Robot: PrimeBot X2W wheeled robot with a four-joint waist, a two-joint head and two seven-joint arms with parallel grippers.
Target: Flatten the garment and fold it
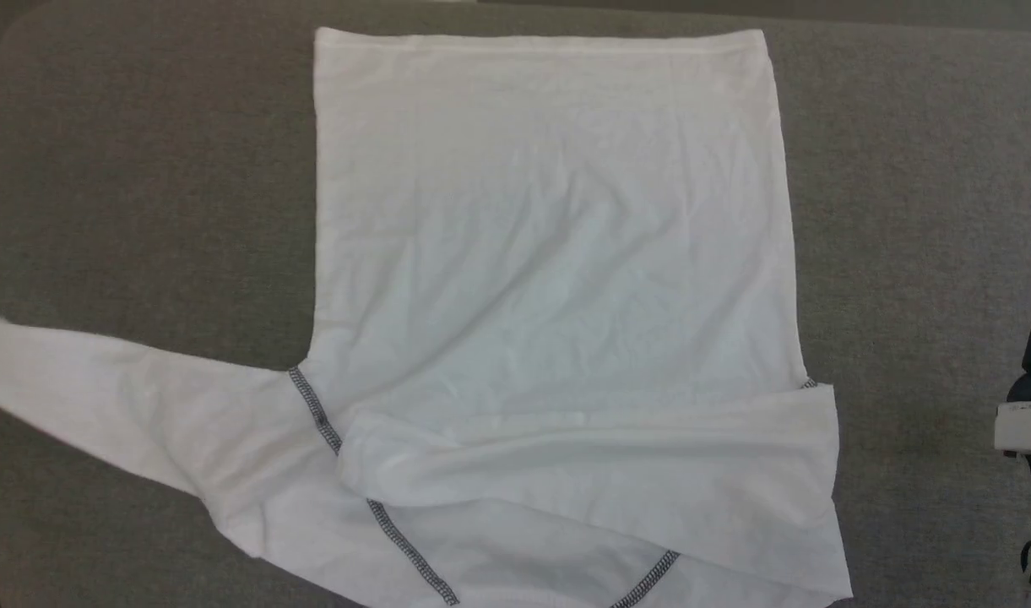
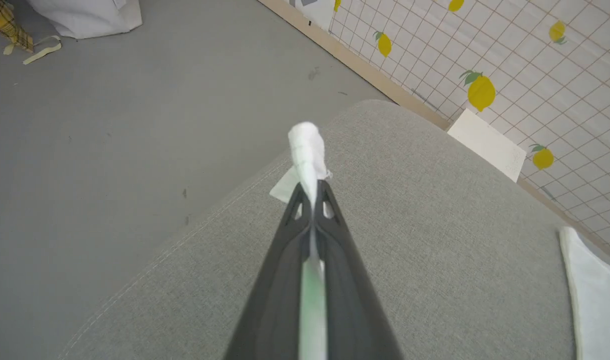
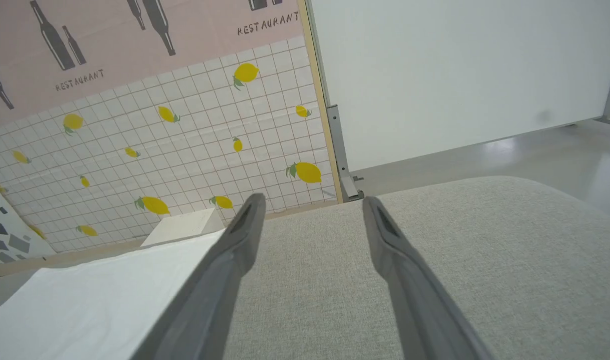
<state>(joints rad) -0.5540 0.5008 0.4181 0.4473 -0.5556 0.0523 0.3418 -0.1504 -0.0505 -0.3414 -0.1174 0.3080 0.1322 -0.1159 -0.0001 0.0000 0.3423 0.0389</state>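
Pinching garment (image 1: 549,253) sleeve end: left gripper (image 2: 312,192), clenched | right gripper (image 3: 312,210): fingers spread, empty, above grey cushion (image 3: 484,250) | pink wall panel (image 3: 110,45) reads "RESTAURANT" twice

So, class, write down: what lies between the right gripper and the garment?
Only bare grey cushion. The head view shows that strip between the garment and the right gripper at its right edge; nothing rests on it.

One shirt (image 1: 549,253) with two sleeves: left sleeve (image 1: 101,388), folded sleeve (image 1: 591,473) near. Two grippers: left gripper (image 2: 312,189), right gripper (image 3: 312,210). One white box (image 3: 182,227), far. One grey cushion (image 1: 903,211).
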